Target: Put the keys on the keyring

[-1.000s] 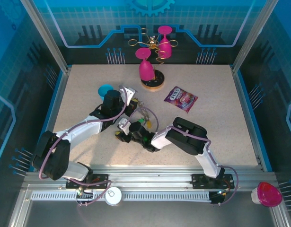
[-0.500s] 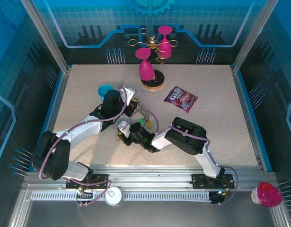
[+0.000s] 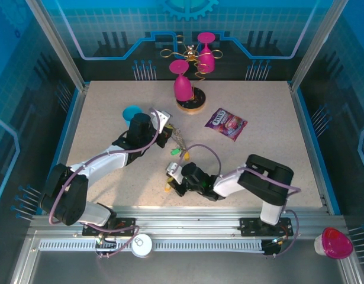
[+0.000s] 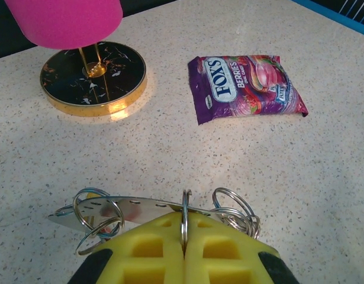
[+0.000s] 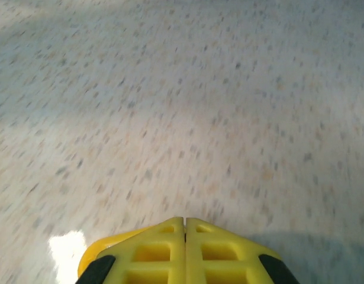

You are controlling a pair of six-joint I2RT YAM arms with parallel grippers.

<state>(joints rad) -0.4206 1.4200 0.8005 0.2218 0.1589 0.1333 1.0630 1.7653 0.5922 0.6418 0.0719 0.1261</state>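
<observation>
The keyring (image 4: 185,207) is a metal strip (image 4: 128,208) carrying several thin split rings, and my left gripper (image 4: 184,228) is shut on its middle ring. In the top view the left gripper (image 3: 168,131) holds the keyring (image 3: 179,141) well above the table. A green key (image 3: 184,155) and a yellow key (image 3: 174,152) lie at its lower end. My right gripper (image 3: 171,180) is low over the table nearer the front, shut, with a yellow key head (image 3: 168,188) at its tip. That yellow key (image 5: 93,257) pokes out left of the closed fingers.
A teal cup (image 3: 132,112) stands behind the left arm. The gold wire stand's round base (image 4: 93,80) with pink glasses (image 3: 182,87) is at the back. A purple snack packet (image 4: 244,86) lies to its right. Bare table stretches to the right.
The right gripper has slid right and toward the front with the yellow key, and its arm has swung out to the right. The left gripper and keyring have stayed put.
</observation>
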